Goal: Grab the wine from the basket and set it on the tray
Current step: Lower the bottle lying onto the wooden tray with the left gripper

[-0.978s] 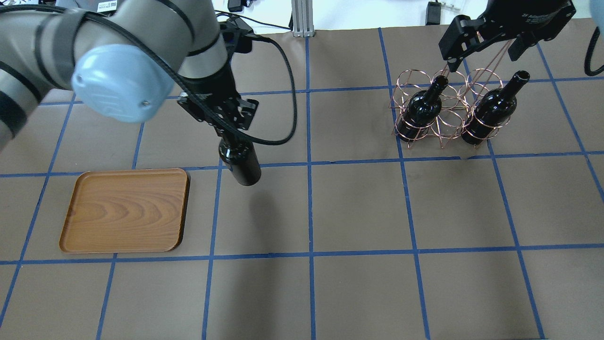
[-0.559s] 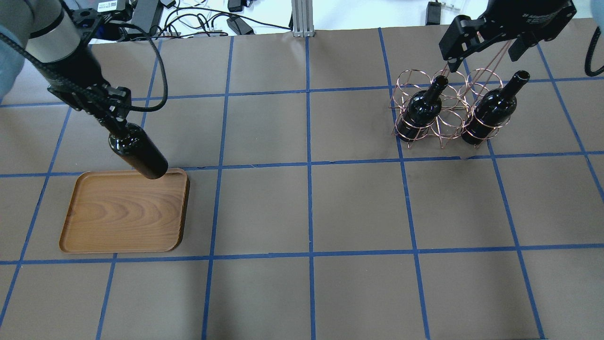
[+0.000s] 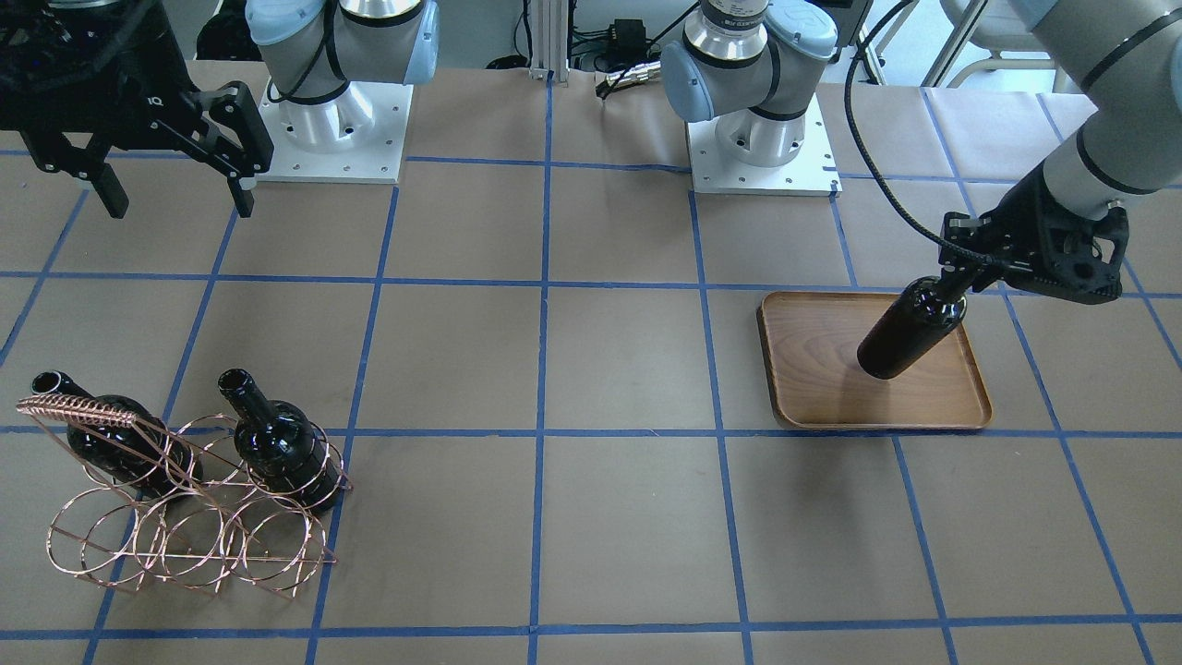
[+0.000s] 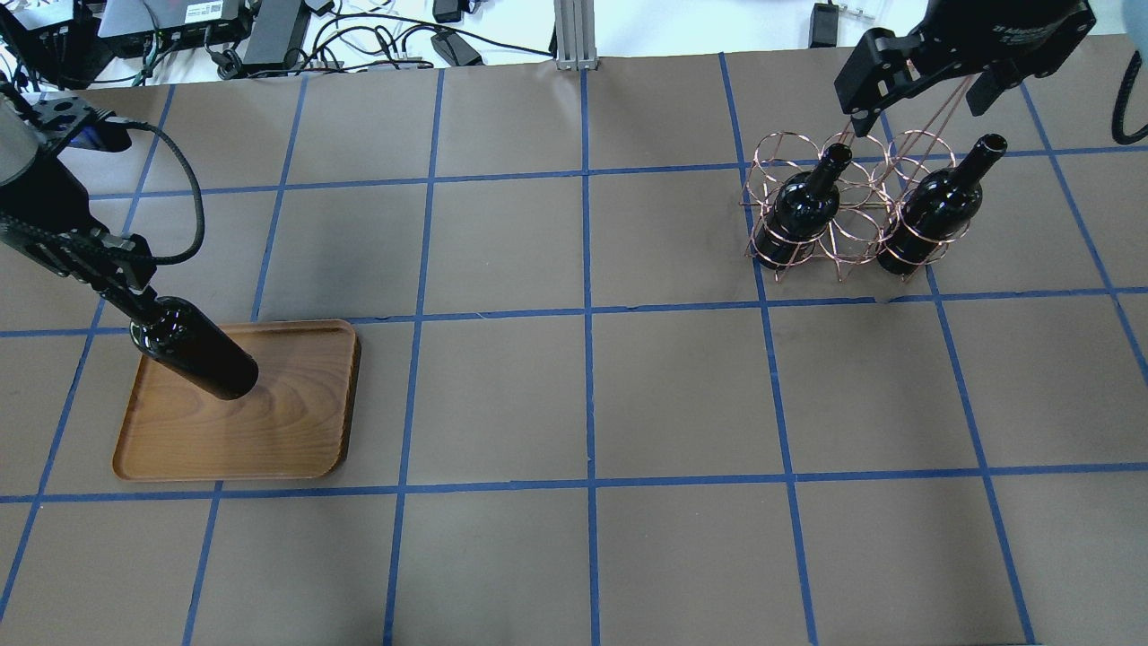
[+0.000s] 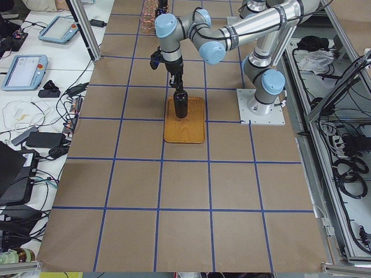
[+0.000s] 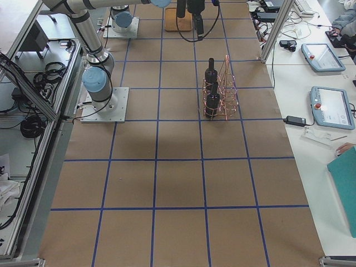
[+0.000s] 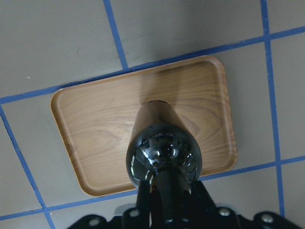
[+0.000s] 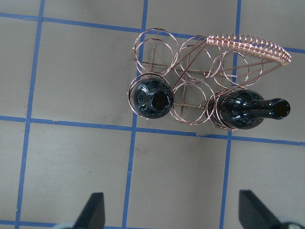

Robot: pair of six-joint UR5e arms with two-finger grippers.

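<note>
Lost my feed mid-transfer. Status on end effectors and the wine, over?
Left end effector shut on wine neck, bottle upright over tray. Right end effector open, raised near basket, two other bottles inside. Nothing else on tray.

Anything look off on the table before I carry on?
Nothing stands out. The left end effector holds the wine by its neck over the tray; the basket holds a bottle at one end and a second bottle at the other, both upright. Nothing spilled.
</note>
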